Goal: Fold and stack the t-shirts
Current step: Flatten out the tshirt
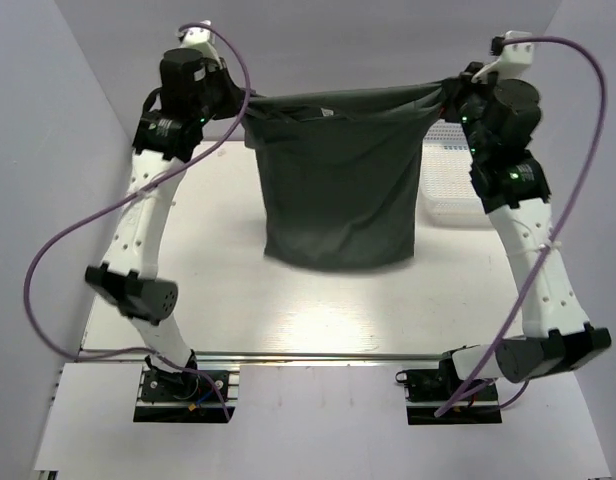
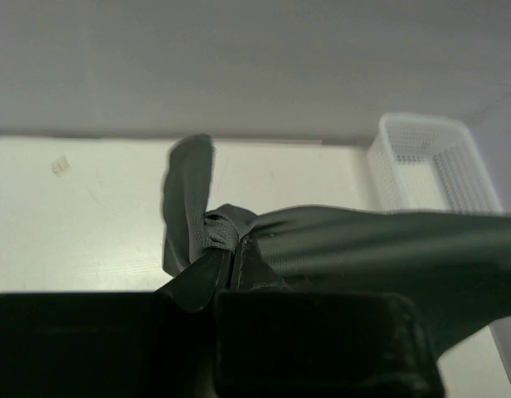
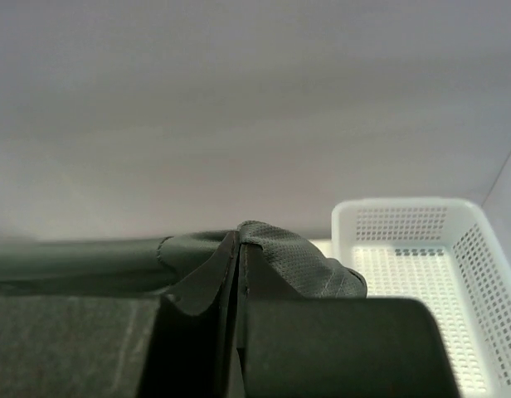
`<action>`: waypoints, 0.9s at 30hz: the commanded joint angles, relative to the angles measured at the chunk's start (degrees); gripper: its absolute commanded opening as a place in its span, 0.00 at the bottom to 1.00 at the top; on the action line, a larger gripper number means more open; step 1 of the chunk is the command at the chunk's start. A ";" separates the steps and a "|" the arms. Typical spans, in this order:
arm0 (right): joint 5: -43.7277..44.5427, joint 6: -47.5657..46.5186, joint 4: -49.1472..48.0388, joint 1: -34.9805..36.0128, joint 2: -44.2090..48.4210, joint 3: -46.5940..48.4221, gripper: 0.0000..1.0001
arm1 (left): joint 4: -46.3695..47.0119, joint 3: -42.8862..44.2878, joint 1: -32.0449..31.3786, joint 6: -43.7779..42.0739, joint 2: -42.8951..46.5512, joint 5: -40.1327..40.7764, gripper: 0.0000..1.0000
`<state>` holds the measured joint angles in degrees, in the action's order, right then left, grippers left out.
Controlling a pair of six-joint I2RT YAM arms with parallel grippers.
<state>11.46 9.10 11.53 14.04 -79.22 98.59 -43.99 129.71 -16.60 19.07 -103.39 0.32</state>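
Note:
The dark grey-green t-shirt (image 1: 340, 185) hangs in the air between my two grippers, stretched taut along its top edge. Its lower edge rests on or just above the table. My left gripper (image 1: 244, 108) is shut on the shirt's left top corner; in the left wrist view (image 2: 232, 242) a bunch of cloth (image 2: 214, 228) sits between its closed fingers. My right gripper (image 1: 454, 92) is shut on the right top corner; in the right wrist view (image 3: 240, 240) cloth (image 3: 297, 261) folds over its closed fingers. A small light neck tag (image 1: 328, 111) shows near the top edge.
A white plastic mesh basket (image 1: 456, 185) stands at the right rear of the table, partly behind the right arm; it also shows in the left wrist view (image 2: 430, 162) and the right wrist view (image 3: 421, 274). Grey walls enclose the white table (image 1: 218, 290) on three sides.

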 commanded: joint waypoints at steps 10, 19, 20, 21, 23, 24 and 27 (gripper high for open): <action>0.86 3.18 -7.75 -0.16 23.03 -19.25 0.00 | 8.99 -36.51 0.52 1.75 32.63 8.13 0.35; -4.18 18.74 -1.35 -0.16 39.13 -59.99 0.48 | 6.29 -69.93 0.52 11.87 46.26 8.90 0.99; -3.65 18.50 0.84 -0.16 39.40 -62.61 0.57 | 6.28 -71.51 0.52 11.87 46.79 9.78 0.99; -3.38 18.23 1.99 -0.16 39.75 -63.07 0.68 | 5.32 -71.53 0.52 13.26 47.40 11.27 0.99; -1.80 18.32 6.13 -0.16 39.85 -63.34 0.81 | 5.92 -72.14 0.52 13.27 47.41 10.59 0.99; -1.36 18.06 6.48 -0.16 39.85 -63.43 0.83 | 6.71 -72.75 0.52 13.27 47.41 9.89 0.99; -0.31 17.35 8.16 -0.16 39.41 -62.20 0.90 | 7.51 -73.28 -0.01 13.27 44.95 8.56 0.99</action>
<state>9.15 25.96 19.44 13.98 -40.40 33.39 -38.33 56.25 -16.27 31.20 -58.17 8.95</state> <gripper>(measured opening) 0.900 0.986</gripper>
